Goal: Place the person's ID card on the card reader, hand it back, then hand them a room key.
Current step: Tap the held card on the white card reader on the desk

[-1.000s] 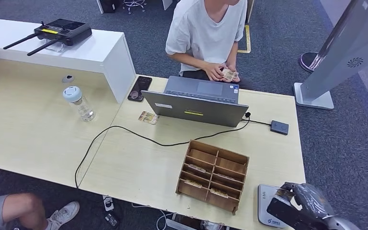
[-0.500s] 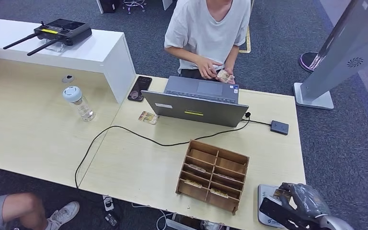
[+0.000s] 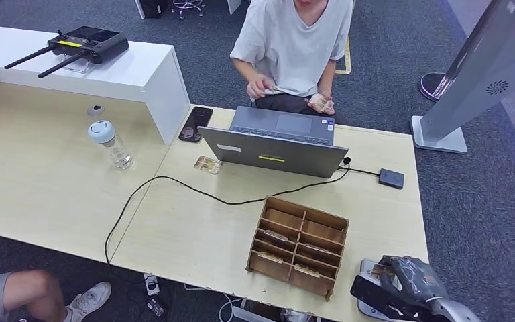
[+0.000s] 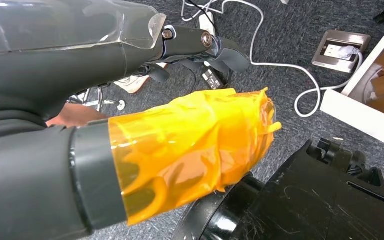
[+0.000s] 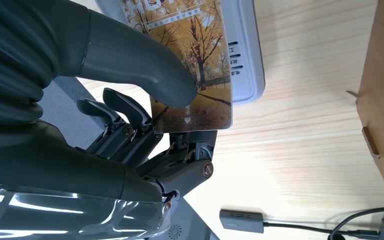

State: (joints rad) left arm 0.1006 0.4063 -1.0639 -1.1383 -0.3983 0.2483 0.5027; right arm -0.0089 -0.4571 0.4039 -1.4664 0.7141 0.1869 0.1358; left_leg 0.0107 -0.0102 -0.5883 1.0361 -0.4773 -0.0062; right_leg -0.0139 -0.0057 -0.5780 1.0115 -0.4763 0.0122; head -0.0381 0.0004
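Note:
My right hand (image 3: pixel 406 285) is at the table's near right corner and pinches the ID card (image 5: pixel 190 60), printed with golden autumn trees, between thumb and fingers. The card lies partly over the white card reader (image 5: pixel 245 55), whose edge shows beside the hand (image 3: pixel 367 267). A wooden compartment box (image 3: pixel 298 245) with several cards in its slots stands left of the reader. The person sits across the table with a small object in one hand (image 3: pixel 320 102). My left hand (image 4: pixel 195 150) hangs beside the table, its thumb wrapped in orange film.
An open laptop (image 3: pixel 275 144) stands between the person and the box. A black cable (image 3: pixel 174 184) crosses the table, and a small black device (image 3: pixel 391 178) lies on the right. A loose card (image 3: pixel 208 164), phone (image 3: pixel 195 123) and bottle (image 3: pixel 110 144) are to the left.
My right hand has moved down and left with the card, onto the reader. The person's hands have drawn apart, one lifting toward the shirt.

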